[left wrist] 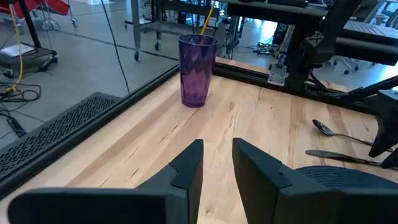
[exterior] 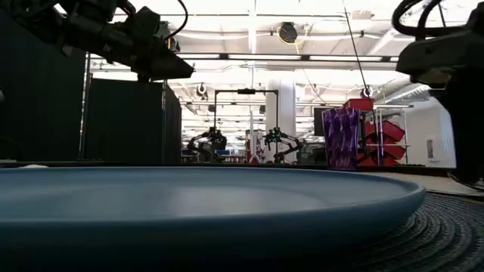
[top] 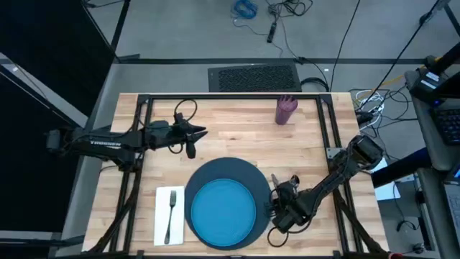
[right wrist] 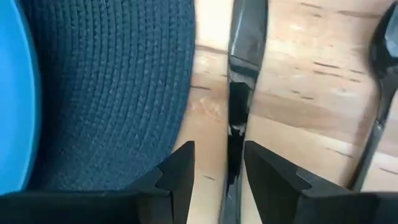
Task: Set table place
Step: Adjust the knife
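Observation:
A bright blue plate (top: 221, 212) sits on the dark woven charger (top: 224, 173) at the table's near middle. To its left a fork (top: 171, 208) lies on a white napkin (top: 168, 216). The purple cup (top: 286, 109) stands upright at the far right. Right of the charger, a dark knife (right wrist: 239, 118) lies flat on the wood with a spoon (right wrist: 379, 93) beside it. My right gripper (right wrist: 219, 171) is open, low over the knife, one finger on each side of its handle. My left gripper (top: 203, 132) hovers open and empty over the far left.
A black frame (top: 237, 98) runs along the table's edges, with upright bars at the left and right. Bare wood (top: 237, 133) lies between the cup and the charger. Cables trail off the right edge (top: 370, 108).

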